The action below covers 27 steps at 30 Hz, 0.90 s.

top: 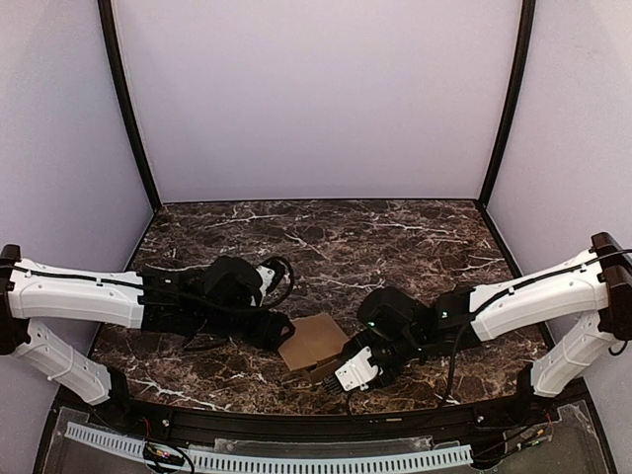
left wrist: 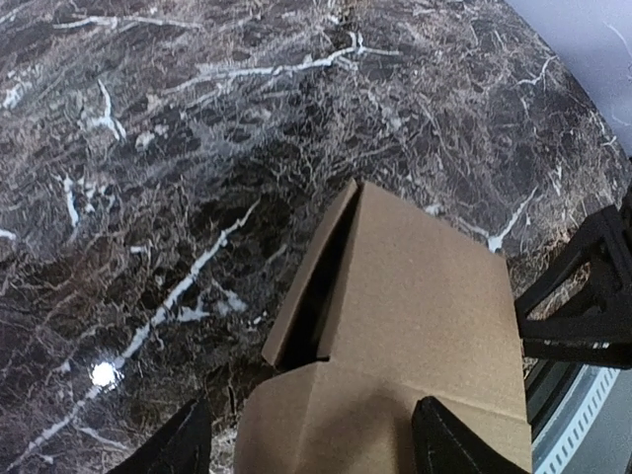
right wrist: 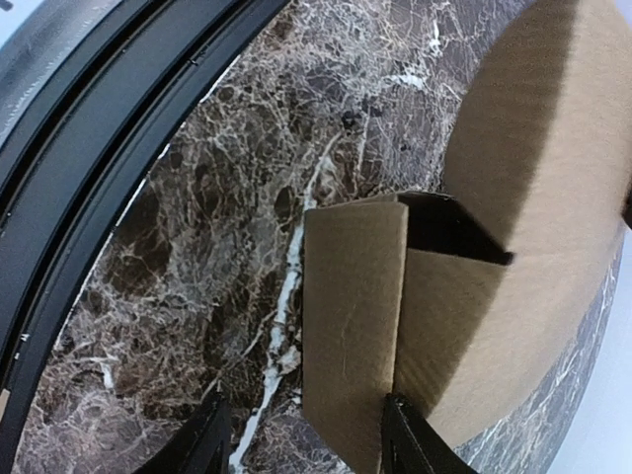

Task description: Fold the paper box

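The paper box [top: 314, 346] is a brown cardboard piece, partly folded, lying on the marble table [top: 336, 247] near its front edge between both arms. My left gripper [top: 274, 332] is at its left side. In the left wrist view the box [left wrist: 415, 296] shows an open slot along one side, and its near flap lies between the fingers of the left gripper [left wrist: 316, 452]. One fingertip [left wrist: 449, 444] overlaps the card, the other stands clear. My right gripper [top: 357, 369] is at the box's front right. In its view an upright flap [right wrist: 351, 316] stands inside the open right gripper [right wrist: 306, 449], against one fingertip [right wrist: 410, 444].
A black frame rail [right wrist: 89, 148] runs along the table's near edge, close to the right gripper. The right arm's black structure [left wrist: 583, 296] shows just beyond the box. Pale walls with black posts [top: 128, 109] enclose the table on three sides.
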Tool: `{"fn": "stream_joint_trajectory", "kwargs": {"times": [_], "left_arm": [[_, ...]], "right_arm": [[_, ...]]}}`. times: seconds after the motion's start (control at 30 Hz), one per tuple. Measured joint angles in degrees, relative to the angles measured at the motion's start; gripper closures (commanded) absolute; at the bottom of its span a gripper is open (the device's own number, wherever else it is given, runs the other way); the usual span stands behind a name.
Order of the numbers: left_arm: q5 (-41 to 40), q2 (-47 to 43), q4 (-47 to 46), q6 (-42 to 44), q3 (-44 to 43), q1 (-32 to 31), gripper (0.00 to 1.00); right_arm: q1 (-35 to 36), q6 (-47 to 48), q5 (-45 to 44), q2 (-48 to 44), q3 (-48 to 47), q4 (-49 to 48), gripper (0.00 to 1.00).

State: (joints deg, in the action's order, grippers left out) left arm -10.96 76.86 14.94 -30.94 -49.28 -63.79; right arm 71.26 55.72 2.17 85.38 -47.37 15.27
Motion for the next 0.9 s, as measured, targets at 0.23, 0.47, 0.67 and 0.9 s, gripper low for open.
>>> {"fn": "stream_joint_trajectory", "kwargs": {"times": [0.23,0.47,0.67,0.9], "left_arm": [[4.04,0.00,-1.36,-0.59,3.28,0.04,0.31],[4.09,0.20,-2.78,0.33,4.20,0.04,0.31],[3.96,1.46,-5.29,0.94,5.90,0.04,0.31],[4.59,4.42,-6.64,2.01,5.01,0.04,0.30]], "right_arm": [[0.00,-0.20,-2.25,0.07,0.04,-1.25,0.50],[-0.11,-1.75,-1.11,-1.27,-0.68,5.31,0.50],[-3.80,-4.00,4.83,-3.26,-3.45,12.13,0.50],[-9.75,-8.11,8.04,-3.80,-5.62,8.79,0.50]]}}
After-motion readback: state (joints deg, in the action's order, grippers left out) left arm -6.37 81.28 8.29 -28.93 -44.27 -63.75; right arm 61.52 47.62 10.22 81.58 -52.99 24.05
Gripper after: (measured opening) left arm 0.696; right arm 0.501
